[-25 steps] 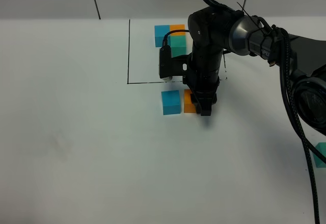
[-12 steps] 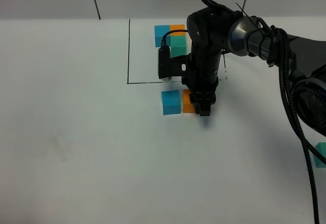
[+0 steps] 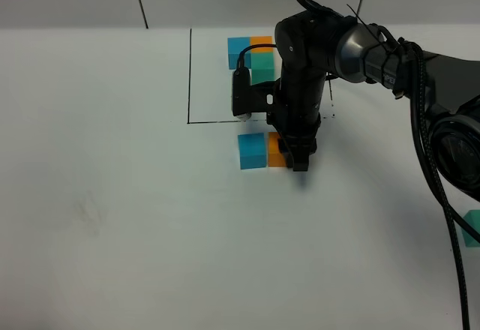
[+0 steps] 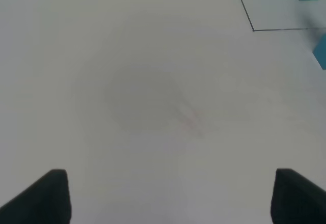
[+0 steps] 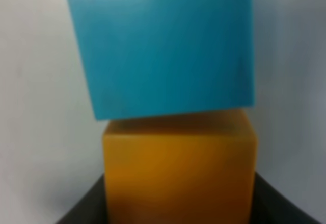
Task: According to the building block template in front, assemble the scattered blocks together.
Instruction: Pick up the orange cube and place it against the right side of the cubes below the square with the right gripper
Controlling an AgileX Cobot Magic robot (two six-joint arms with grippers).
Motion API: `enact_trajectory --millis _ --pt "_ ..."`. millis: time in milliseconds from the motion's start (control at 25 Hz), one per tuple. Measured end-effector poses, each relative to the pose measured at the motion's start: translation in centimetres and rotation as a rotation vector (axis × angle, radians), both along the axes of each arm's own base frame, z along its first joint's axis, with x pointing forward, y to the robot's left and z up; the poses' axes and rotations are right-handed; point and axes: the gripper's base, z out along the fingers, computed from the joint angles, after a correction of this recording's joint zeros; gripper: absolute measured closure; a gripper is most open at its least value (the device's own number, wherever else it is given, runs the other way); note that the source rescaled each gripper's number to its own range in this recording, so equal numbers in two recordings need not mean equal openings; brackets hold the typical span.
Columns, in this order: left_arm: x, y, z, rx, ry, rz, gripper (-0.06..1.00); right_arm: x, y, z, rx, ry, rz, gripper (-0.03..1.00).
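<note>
The template, a blue (image 3: 238, 51), orange (image 3: 261, 41) and teal-green (image 3: 263, 66) cube trio, lies inside the black drawn frame (image 3: 189, 82) at the back. Just in front of the frame, the loose blue cube (image 3: 252, 151) sits on the table. My right gripper (image 3: 295, 156) is shut on nothing and pushes the loose orange cube (image 3: 274, 155) against the blue cube's right side. In the right wrist view the orange cube (image 5: 178, 168) touches the blue cube (image 5: 163, 46). The loose teal-green cube (image 3: 472, 227) lies at the far right edge. My left gripper (image 4: 173, 198) is open over bare table.
The white table (image 3: 112, 217) spreads out to the left and front. The right arm's black cable (image 3: 439, 195) hangs on the right side. In the left wrist view the frame's corner (image 4: 253, 29) and the loose blue cube (image 4: 321, 51) show at the edge.
My right gripper has shifted slightly left with the orange cube, closing the small gap to the blue cube. The other cubes have not moved.
</note>
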Motion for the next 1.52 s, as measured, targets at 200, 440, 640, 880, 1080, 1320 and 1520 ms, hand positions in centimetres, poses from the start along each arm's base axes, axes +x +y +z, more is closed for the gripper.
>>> enact_trajectory --millis 200,440,640,880,1080,1320,1520 --pt "0.00 0.00 0.00 0.000 0.000 0.000 0.24 -0.20 0.50 -0.11 0.000 0.000 0.011 0.95" --pt "0.00 0.00 0.00 0.000 0.000 0.000 0.24 -0.19 0.57 -0.22 -0.002 0.003 0.013 0.95" --pt "0.00 0.00 0.00 0.000 0.000 0.000 0.24 -0.19 0.57 -0.22 -0.001 0.003 0.011 0.95" --pt "0.00 0.00 0.00 0.000 0.000 0.000 0.24 -0.19 0.57 -0.22 -0.001 0.003 0.011 0.95" --pt "0.00 0.00 0.00 0.000 0.000 0.000 0.24 -0.23 0.65 -0.22 -0.001 0.003 0.013 0.95" --pt "0.00 0.00 0.00 0.000 0.000 0.000 0.24 -0.13 0.70 0.04 0.007 -0.012 0.013 0.95" --pt "0.00 0.00 0.00 0.000 0.000 0.000 0.24 0.17 0.50 0.13 0.018 -0.035 0.006 0.90"
